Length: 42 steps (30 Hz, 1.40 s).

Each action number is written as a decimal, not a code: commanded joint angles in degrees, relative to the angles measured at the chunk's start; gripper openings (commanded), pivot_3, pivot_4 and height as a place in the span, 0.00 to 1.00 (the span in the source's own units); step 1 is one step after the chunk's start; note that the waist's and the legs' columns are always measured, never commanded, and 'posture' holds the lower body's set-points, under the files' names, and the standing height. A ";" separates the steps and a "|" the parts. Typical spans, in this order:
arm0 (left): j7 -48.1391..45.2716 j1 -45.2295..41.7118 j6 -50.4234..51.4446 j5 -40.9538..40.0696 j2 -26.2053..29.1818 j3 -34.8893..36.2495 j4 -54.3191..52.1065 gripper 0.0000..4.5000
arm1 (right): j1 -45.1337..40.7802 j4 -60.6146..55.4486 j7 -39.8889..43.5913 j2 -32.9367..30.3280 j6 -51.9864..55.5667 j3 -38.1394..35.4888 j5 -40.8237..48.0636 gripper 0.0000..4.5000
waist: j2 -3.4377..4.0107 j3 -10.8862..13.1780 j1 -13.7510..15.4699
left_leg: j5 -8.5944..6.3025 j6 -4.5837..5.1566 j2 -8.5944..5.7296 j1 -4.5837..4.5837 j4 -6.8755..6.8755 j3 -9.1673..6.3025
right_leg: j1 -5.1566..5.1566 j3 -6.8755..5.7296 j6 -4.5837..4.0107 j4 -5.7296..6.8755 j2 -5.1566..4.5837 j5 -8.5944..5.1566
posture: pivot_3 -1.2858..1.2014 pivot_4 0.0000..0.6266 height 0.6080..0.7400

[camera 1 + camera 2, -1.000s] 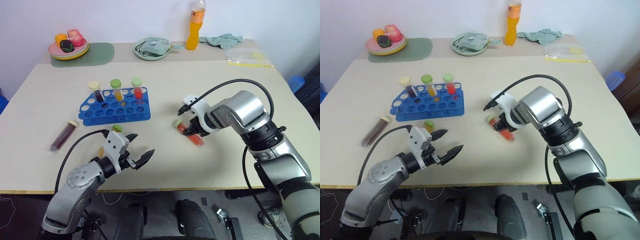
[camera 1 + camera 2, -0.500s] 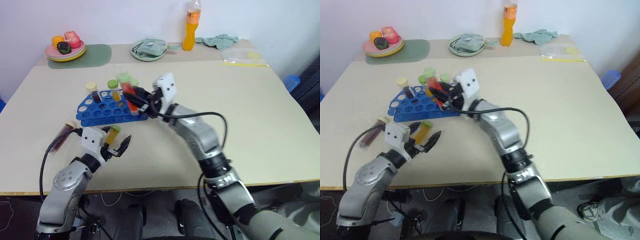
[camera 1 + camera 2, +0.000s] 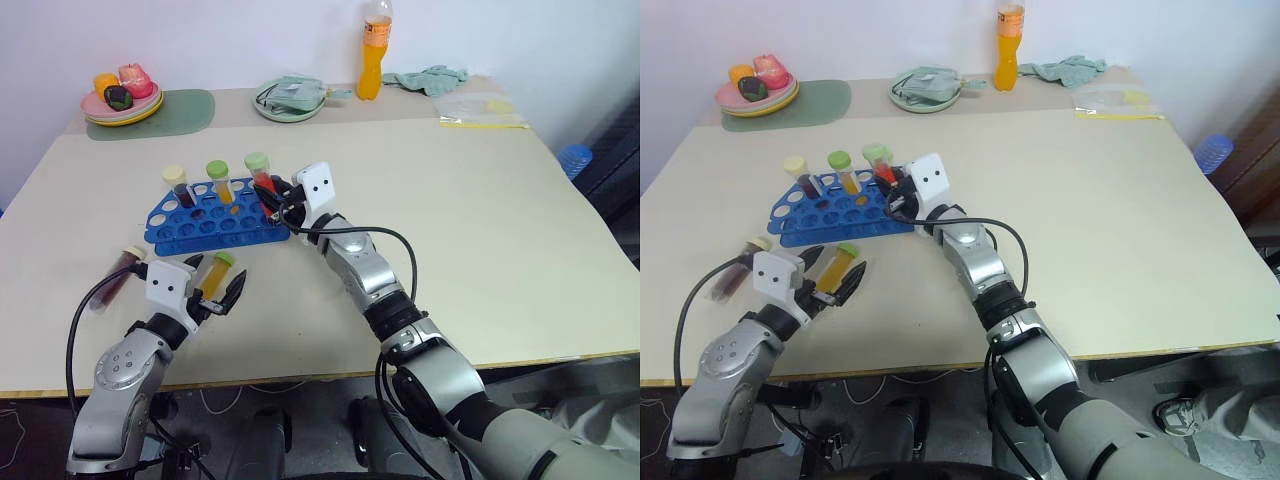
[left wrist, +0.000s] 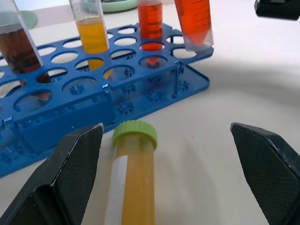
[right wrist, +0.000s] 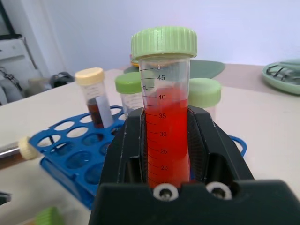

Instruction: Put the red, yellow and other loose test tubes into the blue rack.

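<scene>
Red tube moved over blue rack (beige table, white wall).

1. My right jaws cover the lower half of the red tube; its tip sits behind them in the right wrist view.
2. In the left wrist view the same red tube has its cap cut off by the picture's edge.
3. The yellow tube on the tabletop runs out of the left wrist view; its base is unseen.
4. The three tubes standing in the blue rack lose their caps to the frame edge.
5. The maroon tube is partly masked by my left arm's cable.
6. Items on the far plate are too small to identify.
</scene>
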 commanded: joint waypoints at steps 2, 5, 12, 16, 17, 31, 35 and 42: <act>0.26 -0.48 -1.17 0.48 -0.51 -0.50 -1.31 1.00 | -3.07 1.90 0.83 3.14 -3.57 -0.83 -0.27 0.17 | 0.00 0.00 0.05 | 0.00 0.00 0.00 0.00 0.00 0.03 | 0.00 0.01 0.00 0.00 -0.01 0.00 | 0.52 0.24 1.00; 0.39 -0.70 -0.59 0.54 -0.62 -0.76 -1.88 1.00 | -3.66 3.94 1.44 3.71 -4.62 -0.86 -0.55 0.17 | 0.00 0.00 0.06 | 0.00 0.00 0.00 0.00 0.00 0.03 | 0.00 0.02 0.00 0.00 -0.01 0.00 | 0.52 0.24 1.00; 0.90 -0.96 0.99 0.10 -0.51 -0.95 -3.47 1.00 | -6.22 10.76 0.57 4.79 -7.31 -2.18 -0.84 0.17 | 0.00 0.00 0.04 | 0.00 0.00 0.00 0.00 0.00 0.03 | -0.01 0.03 0.00 0.02 0.00 0.00 | 0.52 0.24 1.00; 0.95 -1.15 1.59 0.03 -0.46 -0.77 -3.78 1.00 | -7.52 14.02 0.43 5.48 -9.42 -2.88 -1.00 0.17 | 0.00 0.00 0.06 | 0.00 0.00 0.00 0.00 0.00 0.04 | -0.01 0.04 0.00 0.01 -0.01 0.00 | 0.52 0.24 1.00; 0.97 -1.21 1.72 0.04 -0.47 -0.72 -3.83 1.00 | -7.78 14.89 -0.07 5.59 -10.17 -2.82 -1.47 0.17 | 0.00 0.00 0.06 | 0.00 0.00 0.00 0.00 0.00 0.04 | -0.01 0.04 0.00 0.02 -0.01 0.00 | 0.52 0.24 1.00; 1.67 -0.60 2.14 -0.54 -0.67 0.31 -4.34 1.00 | -1.82 15.04 2.45 4.50 -15.89 -1.45 -3.42 0.17 | 0.01 -0.01 0.06 | 0.02 -0.03 0.00 0.02 0.01 0.03 | 0.01 0.04 0.00 0.03 0.00 0.00 | 0.52 0.24 1.00; 1.80 -0.41 1.71 -0.55 -0.62 0.46 -4.16 1.00 | 0.25 14.04 3.65 4.29 -17.81 -0.98 -3.78 0.17 | 0.01 0.00 0.10 | 0.02 -0.03 0.00 0.01 0.02 0.04 | 0.01 0.04 0.00 0.02 -0.02 0.00 | 0.52 0.24 1.00; 2.72 -0.74 2.95 -0.65 -0.28 0.86 -5.24 1.00 | -0.02 13.38 3.42 3.96 -20.09 -0.83 -4.30 0.69 | 0.01 0.00 0.05 | 0.02 -0.03 0.00 0.01 0.01 0.04 | 0.01 0.05 0.00 0.02 -0.01 0.00 | 0.52 0.24 1.00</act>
